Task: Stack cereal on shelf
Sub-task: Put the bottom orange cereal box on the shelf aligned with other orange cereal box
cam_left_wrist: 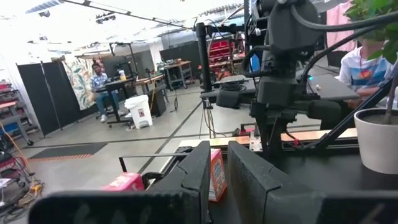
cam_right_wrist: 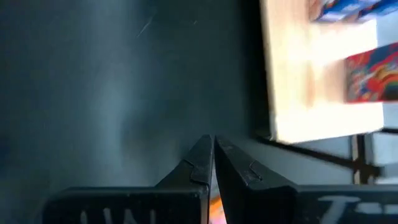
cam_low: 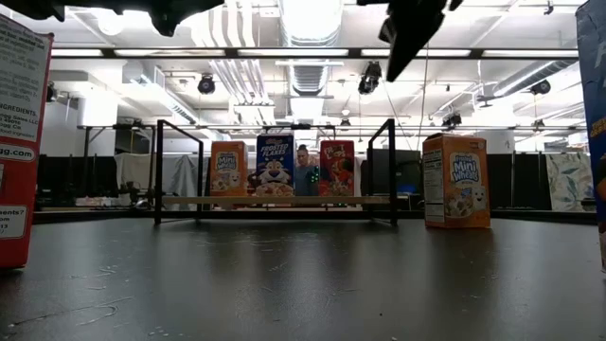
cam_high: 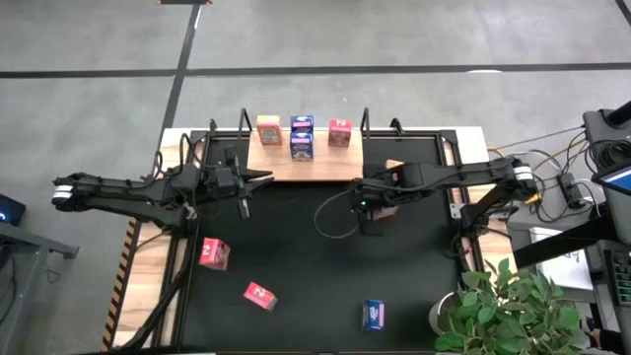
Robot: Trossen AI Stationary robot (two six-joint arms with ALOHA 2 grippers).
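Note:
The shelf (cam_high: 296,166), a light-wood board with black end posts, lies at the table's far middle. On it stand an orange (cam_high: 268,129), two blue (cam_high: 302,138) and a red cereal box (cam_high: 339,132). Another orange box (cam_low: 456,180) stands on the mat just right of the shelf. Two red boxes (cam_high: 214,253) (cam_high: 259,295) and a blue one (cam_high: 374,315) lie on the near mat. My left gripper (cam_high: 261,177) hovers level by the shelf's near edge, with a narrow empty gap between its fingers. My right gripper (cam_right_wrist: 212,144) is shut and empty, slanting down above the mat off the shelf's right end.
A potted plant (cam_high: 503,306) stands at the near right corner of the table. Cables and gear lie off the right edge. The black mat (cam_high: 306,247) between the loose boxes and the shelf is bare. A person shows in the room behind the shelf.

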